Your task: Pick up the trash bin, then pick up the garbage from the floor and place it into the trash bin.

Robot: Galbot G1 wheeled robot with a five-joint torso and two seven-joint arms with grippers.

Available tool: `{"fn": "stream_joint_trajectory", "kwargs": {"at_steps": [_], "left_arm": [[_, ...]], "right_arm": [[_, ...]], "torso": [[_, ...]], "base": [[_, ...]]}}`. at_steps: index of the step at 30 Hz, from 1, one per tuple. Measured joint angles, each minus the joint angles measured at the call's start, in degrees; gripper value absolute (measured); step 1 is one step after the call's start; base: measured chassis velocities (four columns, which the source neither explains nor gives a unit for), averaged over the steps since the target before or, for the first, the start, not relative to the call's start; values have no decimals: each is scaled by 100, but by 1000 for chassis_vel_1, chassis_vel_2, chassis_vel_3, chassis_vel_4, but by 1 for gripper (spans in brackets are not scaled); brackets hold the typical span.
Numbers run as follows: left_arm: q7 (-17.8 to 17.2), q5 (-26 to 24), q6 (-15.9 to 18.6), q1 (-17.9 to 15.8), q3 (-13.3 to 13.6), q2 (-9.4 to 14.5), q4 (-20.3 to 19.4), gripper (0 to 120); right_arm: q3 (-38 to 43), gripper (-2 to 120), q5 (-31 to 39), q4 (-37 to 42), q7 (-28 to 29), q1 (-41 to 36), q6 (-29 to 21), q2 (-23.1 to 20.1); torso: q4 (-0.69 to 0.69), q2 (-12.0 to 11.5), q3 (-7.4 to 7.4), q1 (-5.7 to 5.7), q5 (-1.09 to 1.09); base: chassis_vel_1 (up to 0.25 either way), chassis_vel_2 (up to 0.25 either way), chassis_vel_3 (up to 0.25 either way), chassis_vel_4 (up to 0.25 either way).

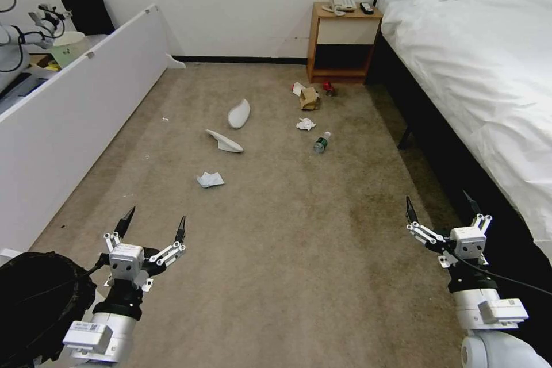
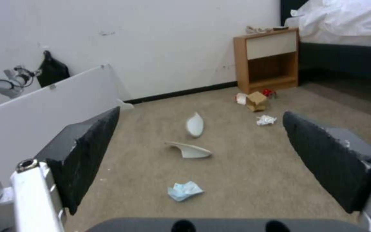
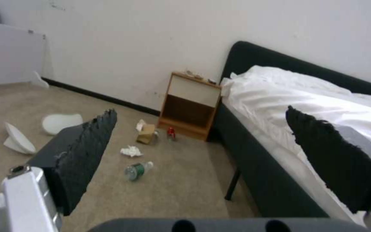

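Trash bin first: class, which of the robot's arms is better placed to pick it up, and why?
Probably the left. The trash bin sits at the robot's near left, right beside the open left gripper. The right gripper, also open, hangs across the carpet near the bed.

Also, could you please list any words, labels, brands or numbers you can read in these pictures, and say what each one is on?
None can be read.
Sticker on the left arm, behind the open left claw: print too small to read.
Sticker on the right arm, behind the open right claw: print too small to read.
Green label on the plastic bottle: blurred, unreadable.
Red can by the nightstand: no legible marking.
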Motion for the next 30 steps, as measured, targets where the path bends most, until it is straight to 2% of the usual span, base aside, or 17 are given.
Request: {"fn": "stream_joint_trajectory", "kwargs": {"at_steps": [5,17,30], "left_arm": [[-175,-55,-9,-37,39,-11,-19,100],[-237,-13,-42,-34,9,-55,-53,100],[-254,49,-54,-12,57,-109,-88,100]], "right_arm": [[10,100,-3,19,-8,-19,71,0],[58,100,-58,82,-48,-9,133,0],[142,100,35,114,-413,-47,234,0]], "torso": [[0,0,0,0,0],[0,0,0,0,0],[0,0,0,0,0]], "base": [[0,0,0,0],[0,0,0,0],[0,0,0,0]]}}
